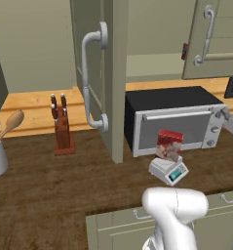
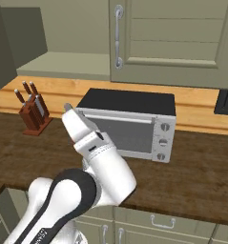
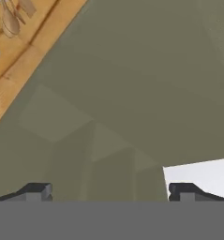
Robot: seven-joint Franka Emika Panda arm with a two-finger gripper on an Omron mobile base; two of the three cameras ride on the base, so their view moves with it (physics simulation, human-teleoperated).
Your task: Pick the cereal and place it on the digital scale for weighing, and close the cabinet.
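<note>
Cereal (image 1: 169, 144) stands upright on the scale (image 1: 168, 171), low and right of centre in the left base view, just in front of the microwave (image 1: 174, 119). The red box sits square on the white platform with the teal display clear below it, which is how it should rest for weighing, so that half of the job looks done. What remains, by my reading, is the cabinet: its left door (image 1: 99, 73) swings out over the counter at upper centre of that view, edge-on, with its curved handle (image 1: 92, 80) facing left, and a second door (image 1: 213, 39) at upper right is closed.

The gripper (image 3: 108, 192) is spread wide with nothing between its fingers (image 3: 36, 191), at the bottom of the hand view. Ahead of it is a flat olive panel (probably a cabinet door, though I cannot tell which one), with a strip of wooden backsplash (image 3: 19, 61) in the upper left corner. In the right base view the forearm (image 2: 89, 138) reaches up toward upper left from centre.

The cereal is not near the jaws; it lies well apart from them, down on the scale.
</note>
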